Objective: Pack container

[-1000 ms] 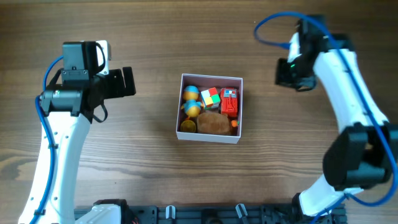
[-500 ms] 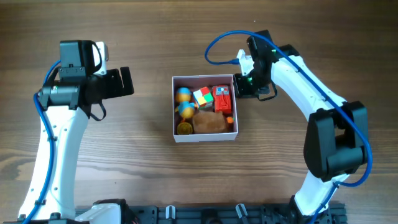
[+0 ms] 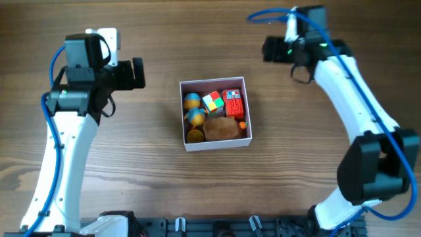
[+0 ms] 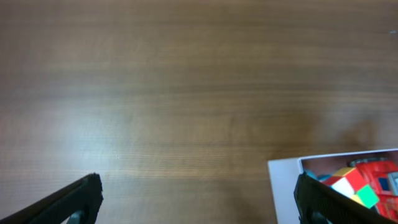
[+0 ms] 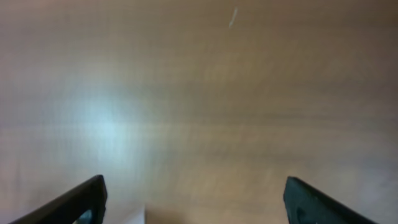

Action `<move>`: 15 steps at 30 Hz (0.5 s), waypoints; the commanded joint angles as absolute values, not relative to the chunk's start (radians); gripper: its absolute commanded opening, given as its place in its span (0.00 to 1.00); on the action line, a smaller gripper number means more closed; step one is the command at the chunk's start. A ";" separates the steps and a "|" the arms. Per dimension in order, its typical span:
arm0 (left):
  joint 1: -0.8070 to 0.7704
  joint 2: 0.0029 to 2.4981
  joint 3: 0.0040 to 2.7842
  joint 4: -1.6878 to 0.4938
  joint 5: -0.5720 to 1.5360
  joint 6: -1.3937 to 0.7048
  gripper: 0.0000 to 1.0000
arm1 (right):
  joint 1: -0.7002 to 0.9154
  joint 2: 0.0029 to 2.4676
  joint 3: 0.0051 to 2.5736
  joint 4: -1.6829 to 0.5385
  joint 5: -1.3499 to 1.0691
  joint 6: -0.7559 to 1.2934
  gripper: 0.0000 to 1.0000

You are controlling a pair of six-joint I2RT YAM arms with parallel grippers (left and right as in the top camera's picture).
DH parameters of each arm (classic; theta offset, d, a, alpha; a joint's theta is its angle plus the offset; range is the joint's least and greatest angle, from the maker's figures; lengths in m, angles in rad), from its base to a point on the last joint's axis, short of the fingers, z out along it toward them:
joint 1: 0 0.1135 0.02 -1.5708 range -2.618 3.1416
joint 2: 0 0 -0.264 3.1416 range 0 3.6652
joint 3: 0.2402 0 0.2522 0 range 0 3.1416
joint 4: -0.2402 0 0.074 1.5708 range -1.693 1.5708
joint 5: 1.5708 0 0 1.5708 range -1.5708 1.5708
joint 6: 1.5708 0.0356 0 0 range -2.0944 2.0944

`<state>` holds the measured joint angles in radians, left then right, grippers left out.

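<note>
The container, a square white box, sits mid-table in the overhead view. It holds a colour cube, a red toy, a brown lump, blue-and-yellow balls and a yellow disc. My left gripper hovers open to the left of the box. In its wrist view the left gripper has only bare wood between its fingers, with the container's corner and colour cube by the right finger. My right gripper is open, above and to the right of the box. The right gripper is empty in its blurred wrist view.
Wooden tabletop surrounds the box on all sides. Blue cables loop off both arms. A dark rail with clips runs along the table's near edge between the arm bases.
My right gripper, shut against the box's right wall half a second ago, has pulled back up and to the right and opened. The box sits slightly further left. The left arm barely moved.
</note>
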<state>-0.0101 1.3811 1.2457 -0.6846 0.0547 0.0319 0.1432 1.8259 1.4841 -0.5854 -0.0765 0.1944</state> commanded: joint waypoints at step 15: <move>-0.057 1.073 1.032 -0.622 0.074 0.022 1.00 | 0.005 1.079 1.096 -0.617 -0.052 0.052 0.99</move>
